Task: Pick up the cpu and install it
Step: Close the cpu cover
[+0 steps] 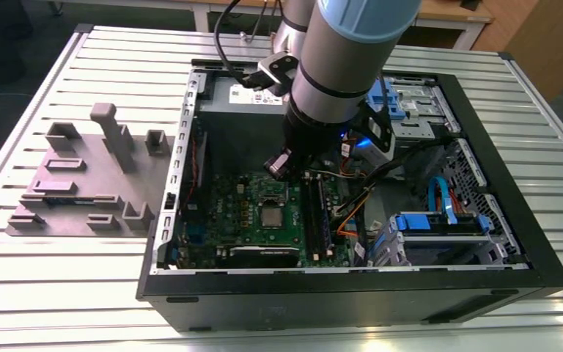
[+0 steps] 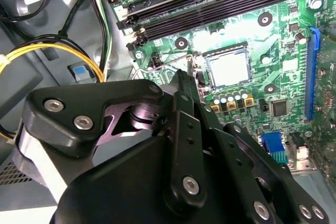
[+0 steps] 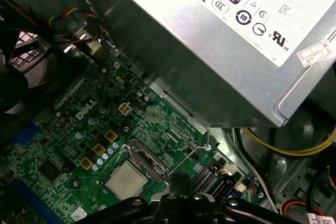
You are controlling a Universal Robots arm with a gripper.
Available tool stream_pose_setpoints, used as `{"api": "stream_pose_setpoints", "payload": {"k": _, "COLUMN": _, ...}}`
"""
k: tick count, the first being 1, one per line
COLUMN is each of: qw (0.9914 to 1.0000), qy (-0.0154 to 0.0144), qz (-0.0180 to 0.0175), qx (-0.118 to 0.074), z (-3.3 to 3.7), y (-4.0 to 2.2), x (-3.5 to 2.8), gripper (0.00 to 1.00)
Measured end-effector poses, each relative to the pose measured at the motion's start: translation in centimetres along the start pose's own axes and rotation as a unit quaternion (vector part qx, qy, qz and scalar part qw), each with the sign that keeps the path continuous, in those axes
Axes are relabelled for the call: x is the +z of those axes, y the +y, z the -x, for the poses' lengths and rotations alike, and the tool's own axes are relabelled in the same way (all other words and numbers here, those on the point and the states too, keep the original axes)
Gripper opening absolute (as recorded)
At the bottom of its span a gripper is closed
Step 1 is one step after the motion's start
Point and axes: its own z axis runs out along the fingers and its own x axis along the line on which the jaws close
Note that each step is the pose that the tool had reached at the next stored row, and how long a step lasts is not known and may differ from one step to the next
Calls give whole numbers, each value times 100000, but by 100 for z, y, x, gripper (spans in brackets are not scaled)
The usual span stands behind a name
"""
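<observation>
Exterior view. Found one computer case (image 1: 360, 293) lying open on a slatted table (image 1: 67, 293). Counted inside it: one green motherboard (image 1: 228, 202), one grey metal box (image 1: 232, 110) at the far wall, one blue-trimmed drive cage (image 1: 438, 224) toward the exterior view's right. Located one cpu (image 1: 272, 217) lying flat in the socket at mid-board. Noted gripper (image 1: 279, 167) low over the board, near the cpu. Logged one grey fixture block (image 1: 76, 183) on the table, to the exterior view's left of the case.

Second wrist view. Confirmed cpu (image 2: 227, 66) seated in its socket, top bare. Observed gripper (image 2: 182, 77) with jaws pressed together, grasping nothing, tip beside the socket's wire lever (image 2: 165, 62).

First wrist view. Recorded one cpu (image 3: 126, 180) in the socket, the grey metal box (image 3: 210, 51) with white label overhanging the motherboard (image 3: 68, 129), and the gripper (image 3: 176, 182) tip close to the cpu, apart from it.
</observation>
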Motion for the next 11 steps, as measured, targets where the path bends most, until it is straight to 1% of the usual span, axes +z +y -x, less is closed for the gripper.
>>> {"api": "stream_pose_setpoints", "payload": {"k": 11, "qw": 100000, "qy": 8, "qz": -7, "qx": 1, "z": -24, "y": -28, "x": -4, "gripper": 11}}
